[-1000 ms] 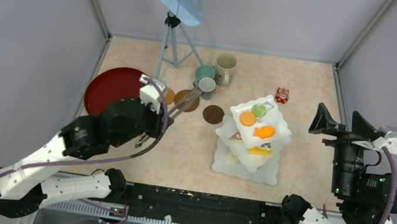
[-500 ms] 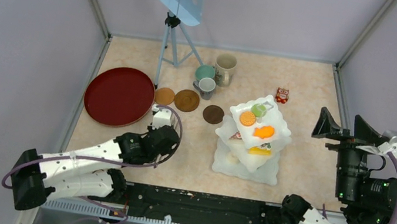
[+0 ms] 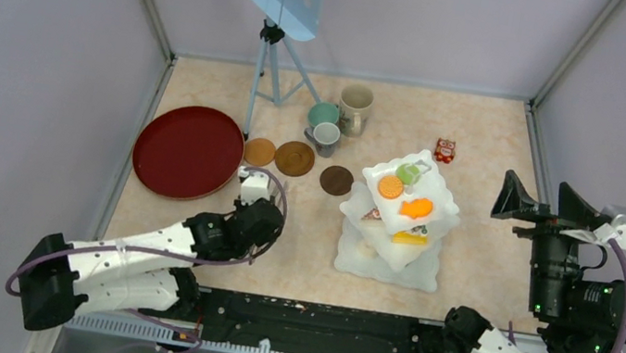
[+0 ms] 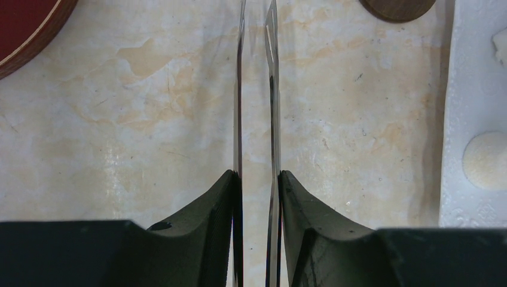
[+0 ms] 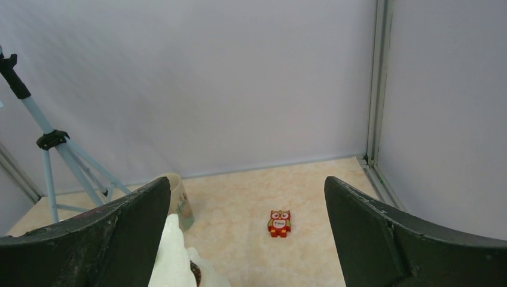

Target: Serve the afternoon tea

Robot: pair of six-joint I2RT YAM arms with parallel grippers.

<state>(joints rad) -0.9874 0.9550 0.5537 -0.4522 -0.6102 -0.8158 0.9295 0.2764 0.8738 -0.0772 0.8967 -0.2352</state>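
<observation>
Two fingers of the left gripper (image 4: 256, 179) are clamped on the metal tongs (image 4: 274, 72), whose blades sit nearly together. The tips run out of the wrist view, so any load cannot be confirmed. The white stand (image 4: 472, 89) lies right of the blades, one coaster (image 4: 397, 7) ahead-right and the red tray (image 4: 24, 24) ahead-left. The right gripper (image 5: 246, 185) is spread wide, with the owl toy (image 5: 278, 223) ahead of it on the table.

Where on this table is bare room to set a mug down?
Free: the marbled tabletop in the back-right corner beyond the small red owl figure, and the strip right of the white three-tier square stand. Crowded: back-centre, where three mugs and three brown round coasters cluster.
</observation>
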